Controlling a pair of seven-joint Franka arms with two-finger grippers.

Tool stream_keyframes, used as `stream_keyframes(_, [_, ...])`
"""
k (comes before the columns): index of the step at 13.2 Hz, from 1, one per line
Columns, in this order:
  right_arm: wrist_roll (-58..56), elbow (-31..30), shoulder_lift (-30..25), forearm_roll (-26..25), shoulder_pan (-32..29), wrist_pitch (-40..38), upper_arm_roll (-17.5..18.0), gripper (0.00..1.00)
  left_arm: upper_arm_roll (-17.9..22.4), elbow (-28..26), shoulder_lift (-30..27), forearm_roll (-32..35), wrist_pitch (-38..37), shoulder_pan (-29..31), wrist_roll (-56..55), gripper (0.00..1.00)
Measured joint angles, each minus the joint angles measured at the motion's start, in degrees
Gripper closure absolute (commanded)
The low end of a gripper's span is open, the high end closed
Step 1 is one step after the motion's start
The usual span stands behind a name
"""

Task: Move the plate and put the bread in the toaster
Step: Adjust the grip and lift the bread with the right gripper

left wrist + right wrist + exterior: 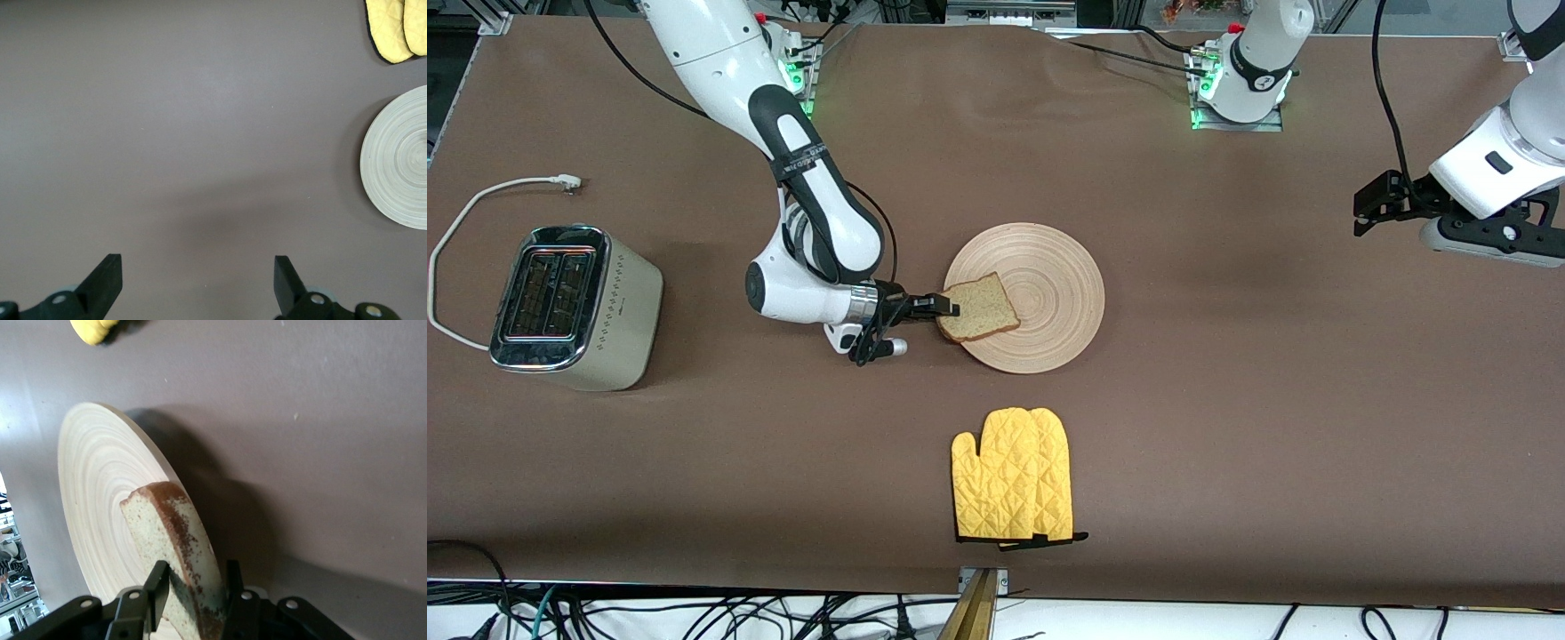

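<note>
The round light-wood plate (pixel 1040 284) with ring grain lies on the brown tablecloth (pixel 1227 400). The right gripper (pixel 947 308) straddles the speckled bread (pixel 980 308) at the plate's edge. The cream toaster (pixel 574 307) stands toward the right arm's end. The left gripper (pixel 1371 206) waits, fingers spread.
</note>
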Motion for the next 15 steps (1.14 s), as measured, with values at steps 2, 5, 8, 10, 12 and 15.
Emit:
stream_keyframes(2, [0.00, 0.67, 0.00, -0.01, -0.10, 0.03, -0.40, 0.38, 0.00, 0.01, 0.02, 0.00, 0.00, 0.00, 0.00, 0.00])
stream_keyframes(5, [-0.02, 1.27, 0.00, -0.53, -0.20, 0.03, -0.82, 0.54, -0.01, 0.01, 0.02, 0.00, 0.00, 0.00, 0.00, 0.00])
stream_keyframes(8, [-0.05, 1.42, 0.00, -0.68, -0.20, 0.03, -0.81, 0.54, -0.10, 0.01, 0.02, 0.00, 0.00, 0.00, 0.00, 0.00])
stream_keyframes(10, [-0.08, 1.43, 0.00, -0.71, -0.18, 0.04, -0.81, 0.58, -0.10, 0.02, 0.02, 0.00, 0.00, 0.00, 0.00, 0.00])
stream_keyframes(12, [-0.12, 1.43, 0.00, -0.79, -0.17, 0.04, -0.81, 0.58, -0.10, 0.02, 0.02, 0.00, 0.00, 0.00, 0.00, 0.00])
stream_keyframes(15, [-0.17, 1.43, 0.00, -0.91, -0.12, 0.04, -0.81, 0.81, -0.11, 0.02, 0.02, 0.00, 0.00, -0.01, 0.00, 0.00])
